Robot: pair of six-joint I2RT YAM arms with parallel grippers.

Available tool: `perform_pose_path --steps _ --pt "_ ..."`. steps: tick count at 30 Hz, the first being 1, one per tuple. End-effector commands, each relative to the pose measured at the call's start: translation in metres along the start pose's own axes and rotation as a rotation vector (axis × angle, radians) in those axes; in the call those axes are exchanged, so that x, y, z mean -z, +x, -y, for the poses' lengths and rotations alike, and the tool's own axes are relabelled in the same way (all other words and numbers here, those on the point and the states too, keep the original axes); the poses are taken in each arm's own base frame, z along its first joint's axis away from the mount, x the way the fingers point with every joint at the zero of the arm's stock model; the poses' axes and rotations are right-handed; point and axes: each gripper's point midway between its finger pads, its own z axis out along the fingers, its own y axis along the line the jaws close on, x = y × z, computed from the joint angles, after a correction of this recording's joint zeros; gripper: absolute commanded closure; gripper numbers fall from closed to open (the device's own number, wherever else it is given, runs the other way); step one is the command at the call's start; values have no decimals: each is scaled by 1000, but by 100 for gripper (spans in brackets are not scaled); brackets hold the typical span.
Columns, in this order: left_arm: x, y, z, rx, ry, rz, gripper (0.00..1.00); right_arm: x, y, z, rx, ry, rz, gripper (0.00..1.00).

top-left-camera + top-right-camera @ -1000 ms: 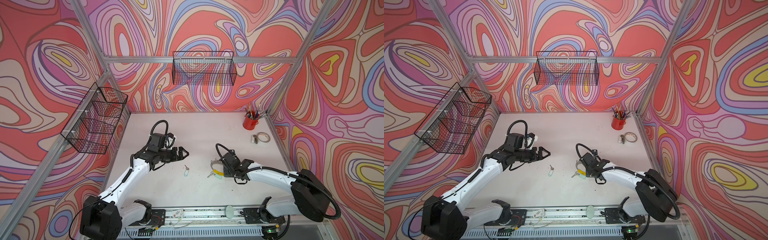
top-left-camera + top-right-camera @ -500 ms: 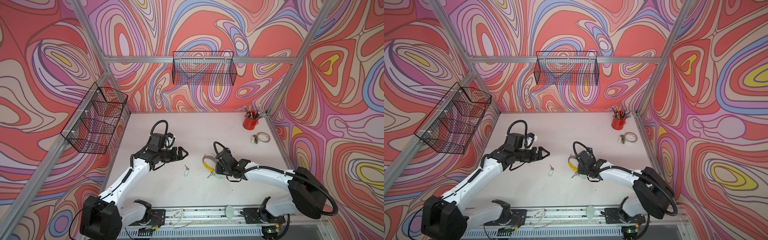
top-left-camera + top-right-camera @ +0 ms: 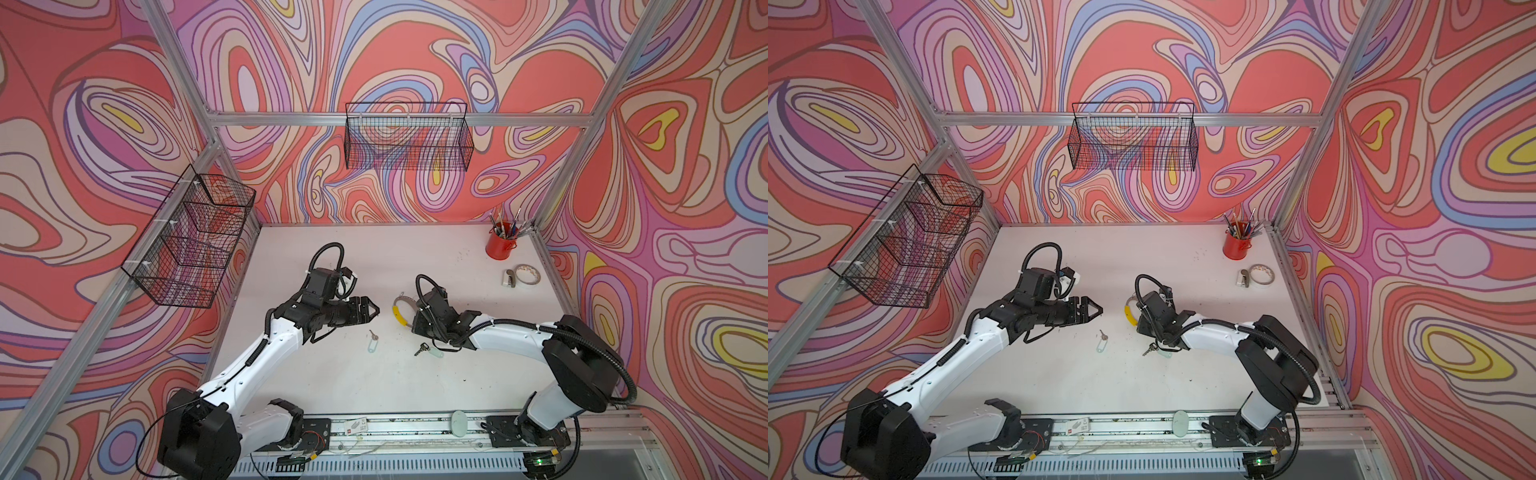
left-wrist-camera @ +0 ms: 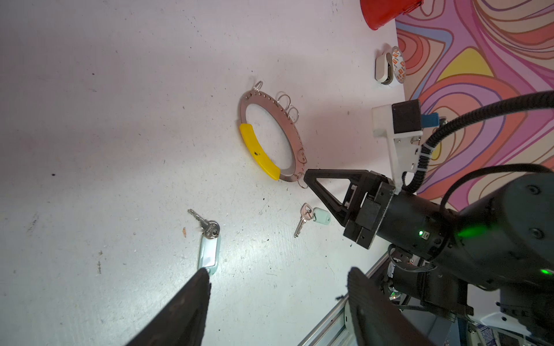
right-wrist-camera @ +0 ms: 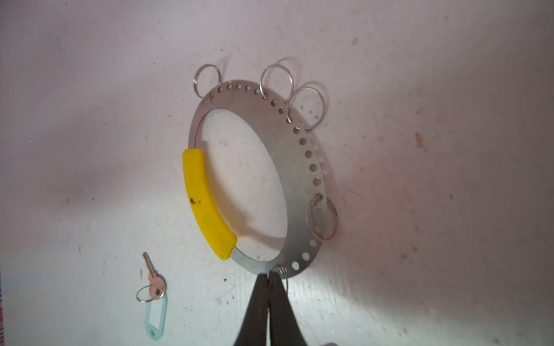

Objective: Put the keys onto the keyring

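- Your large flat grey metal keyring hoop (image 5: 299, 185) looks like brushed steel, satin rather than mirror-bright; its thin wire loops (image 5: 277, 65) gleam more.
- The hoop's yellow sleeve (image 5: 204, 206) looks like smooth, matt plastic.
- The two small silver metal keys (image 4: 209, 228) shine; their pale translucent plastic tags (image 4: 209, 253) look glossy.
- The white tabletop (image 4: 120, 119) is matt, scuffed and speckled.

Swirly red, pink and purple walls (image 3: 395, 54) are standing around a white table (image 3: 374, 382). Two black wire baskets (image 3: 409, 141) are hanging up.
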Motion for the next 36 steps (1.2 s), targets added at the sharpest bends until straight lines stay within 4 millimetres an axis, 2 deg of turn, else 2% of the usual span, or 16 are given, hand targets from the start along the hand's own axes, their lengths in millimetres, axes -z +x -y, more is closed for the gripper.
perform_pose_path --steps 1,6,11,14,17,20,22,24,27,29,36 --pt "0 -1 -4 9 -25 27 26 -7 1 -13 -34 -38 -5 100" --pt "-4 1 1 -10 0 60 25 -10 -1 -22 -4 -66 -8 91" --pt "-4 -2 -6 11 -21 126 25 7 -16 -38 111 -87 26 69" --pt "-7 1 -10 33 -34 112 25 20 -28 -37 175 -48 52 66" --pt "-15 10 -7 62 -19 52 25 34 -44 -31 178 -67 82 60" --pt "-26 20 2 104 -13 -14 26 44 -64 -10 163 -58 114 50" --pt "-35 25 -1 152 -81 -59 27 50 -74 6 140 -57 126 43" --pt "-47 32 6 183 -113 -120 31 55 -82 22 126 -54 139 34" --pt "-67 38 19 199 -157 -171 32 60 -89 38 127 -34 155 23" --pt "-82 40 23 225 -178 -182 34 62 -91 44 125 -34 156 22" --pt "-133 43 17 319 -262 -239 45 68 -86 49 134 -54 151 15"
